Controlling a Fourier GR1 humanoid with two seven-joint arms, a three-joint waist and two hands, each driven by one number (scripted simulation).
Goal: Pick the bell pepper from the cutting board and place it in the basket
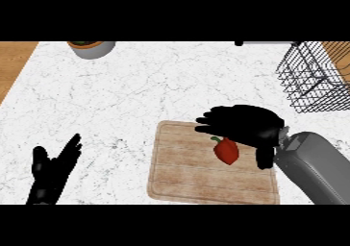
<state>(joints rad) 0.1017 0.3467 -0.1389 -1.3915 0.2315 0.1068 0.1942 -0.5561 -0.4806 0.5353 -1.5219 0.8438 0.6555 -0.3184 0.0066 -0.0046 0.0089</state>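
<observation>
Currently the right hand (245,122) is hovering over the bell pepper (226,151), fingers spread and gripping nothing. The pepper is lying on the cutting board (185,168), lower centre of the frame. It is likely light, smooth and slippery, so a grasp across its broad middle is looking safest. The basket (316,77) is waiting at upper right.

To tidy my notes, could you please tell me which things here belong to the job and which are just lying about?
Job: pepper, board, basket, right hand.
Lying about: pot; left hand, resting lower left.
</observation>
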